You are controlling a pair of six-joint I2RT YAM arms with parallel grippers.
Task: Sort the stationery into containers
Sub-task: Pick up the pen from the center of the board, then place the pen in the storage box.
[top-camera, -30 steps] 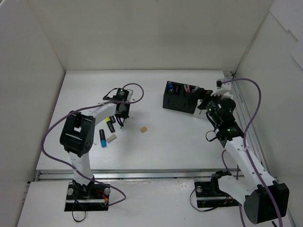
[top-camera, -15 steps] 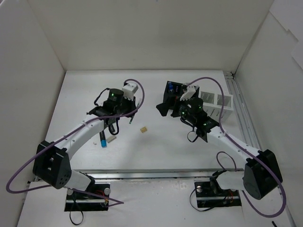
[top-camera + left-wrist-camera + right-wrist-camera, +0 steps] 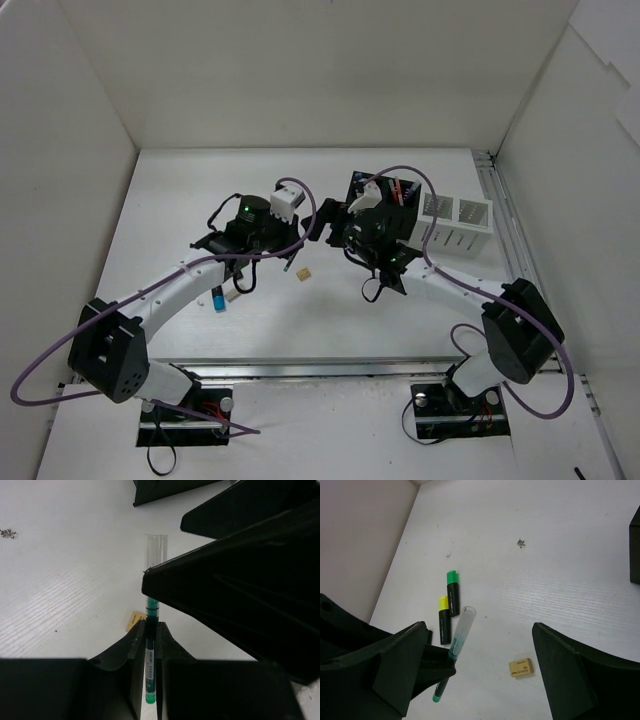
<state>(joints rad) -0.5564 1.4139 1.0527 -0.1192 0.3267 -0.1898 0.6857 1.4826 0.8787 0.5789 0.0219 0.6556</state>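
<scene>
My left gripper (image 3: 150, 629) is shut on a thin green pen (image 3: 149, 652) with a clear cap and holds it above the table. In the top view the left gripper (image 3: 285, 250) is mid-table, close to my right gripper (image 3: 318, 228). The right gripper (image 3: 480, 630) is open, and its jaws stand on either side of the pen (image 3: 454, 647) without touching it. The black organizer (image 3: 385, 207) stands behind the right gripper and the white slatted one (image 3: 455, 222) to its right. A green highlighter (image 3: 452, 594), a yellow highlighter (image 3: 444, 620) and a beige eraser (image 3: 521, 667) lie on the table.
A blue highlighter (image 3: 218, 298) and a pale eraser (image 3: 235, 293) lie under the left arm. White walls enclose the table on the left, back and right. Purple cables loop over both arms.
The right arm has swung left from the table's right side to the middle. The left gripper has carried the pen right and towards the right gripper.
</scene>
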